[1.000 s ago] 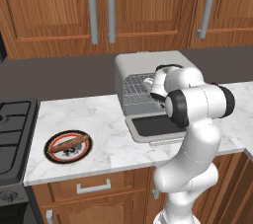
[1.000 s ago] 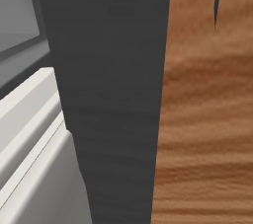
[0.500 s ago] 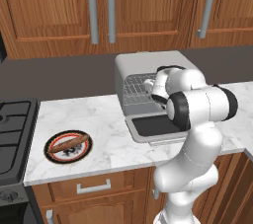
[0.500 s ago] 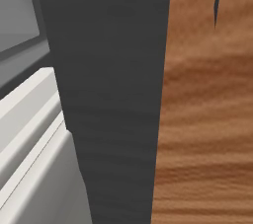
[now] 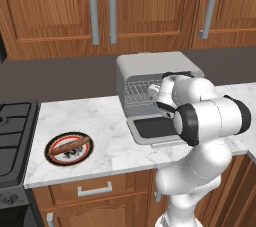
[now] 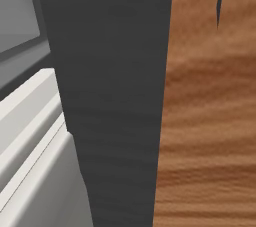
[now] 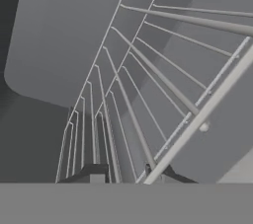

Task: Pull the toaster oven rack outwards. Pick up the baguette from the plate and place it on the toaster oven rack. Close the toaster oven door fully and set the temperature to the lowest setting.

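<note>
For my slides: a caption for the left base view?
Arm reaches into the open toaster oven at its rack; baguette waits on the plate.

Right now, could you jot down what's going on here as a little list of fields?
toaster oven door: open, lying flat on the counter
toaster oven rack: wire grid inside the toaster oven
gripper: open, at the toaster oven rack
baguette: lying on the plate, left of the oven
stage: rack pull, baguette not yet moved

No text, label, brand, number or sign can be read on anything here.
</note>
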